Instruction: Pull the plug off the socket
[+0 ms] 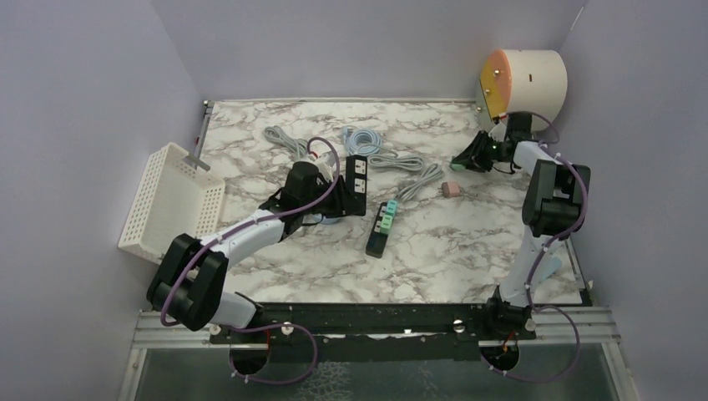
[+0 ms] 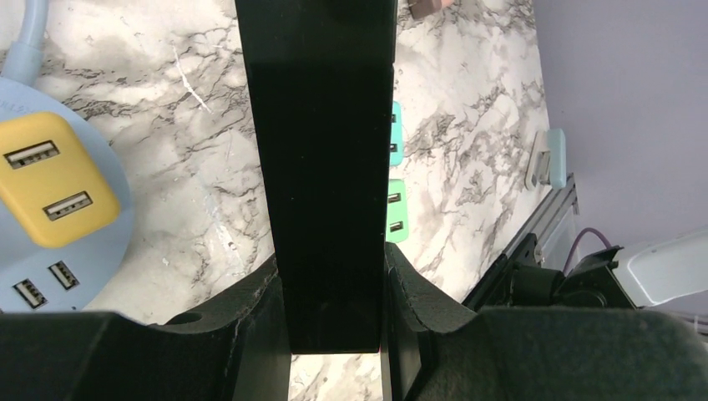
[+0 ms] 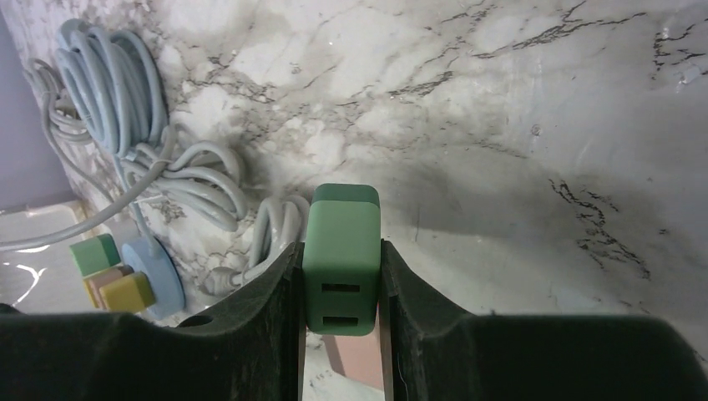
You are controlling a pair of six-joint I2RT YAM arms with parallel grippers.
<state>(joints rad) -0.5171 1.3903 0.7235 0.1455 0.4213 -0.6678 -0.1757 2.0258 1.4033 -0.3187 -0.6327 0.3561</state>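
My left gripper [image 1: 338, 194] is shut on a black power strip [image 1: 357, 178] and holds it just left of the table's middle. In the left wrist view the strip [image 2: 321, 150] runs up between my fingers [image 2: 250, 309]. My right gripper [image 1: 464, 162] is at the back right, shut on a green USB plug [image 3: 341, 259] and holding it above the marble, apart from any socket. A second black strip [image 1: 381, 229] lies in the middle with teal and green plugs [image 2: 396, 209] in it. A pink plug [image 1: 451, 190] lies loose under the right gripper.
Coiled grey cables [image 1: 288, 140] and a light blue cable [image 1: 361, 138] lie at the back. A round blue hub with a yellow plug [image 2: 50, 188] sits beside the left gripper. A white basket [image 1: 171, 200] stands at the left edge and a round cream drum [image 1: 524, 82] at the back right.
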